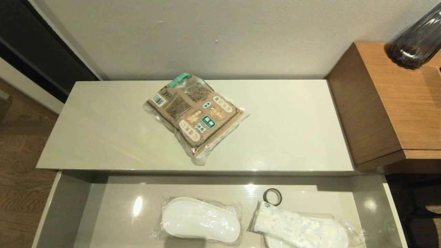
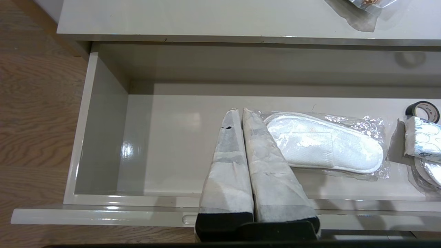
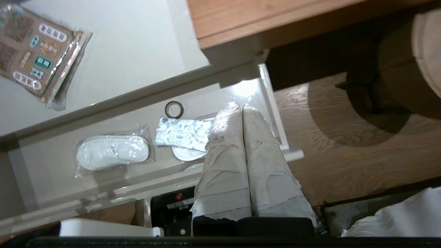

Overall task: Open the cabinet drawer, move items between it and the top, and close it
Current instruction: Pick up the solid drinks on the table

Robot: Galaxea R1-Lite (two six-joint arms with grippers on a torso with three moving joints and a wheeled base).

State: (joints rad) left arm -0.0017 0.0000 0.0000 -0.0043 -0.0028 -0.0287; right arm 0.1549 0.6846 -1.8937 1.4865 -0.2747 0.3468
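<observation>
**A:** What lay nearest the robot?

**B:** The cabinet drawer (image 1: 69,206) stood pulled open. Inside it, towards the right, the white patterned pack (image 1: 291,224) rested partly on one bagged slipper (image 1: 339,237). A second bagged slipper (image 1: 201,218) lay near the middle, and a small dark tape ring (image 1: 272,196) sat just beyond the pack. The drawer's left part held nothing.

**A:** And the grippers?

**B:** The left gripper (image 2: 239,115) hung above the near edge of the drawer, its fingers pressed together and empty. The right gripper (image 3: 237,108) hovered above the drawer's right end, fingers also closed with nothing between them. Neither showed in the head view.

**A:** What was farther back?

**B:** The brown-and-green packet (image 1: 194,115) lay flat on the top (image 1: 103,131), near its middle and turned at an angle.

**A:** How far along did the task seem?

**B:** The drawer was open and one item sat on top. Closing the drawer was certainly left; whether the white pack was still to be moved could not be told.

**A:** Anything else nearby?

**B:** A wooden block unit (image 1: 389,103) stood to the right, bearing a dark glass vessel (image 1: 417,38). Nothing appeared to block the drawer.
</observation>
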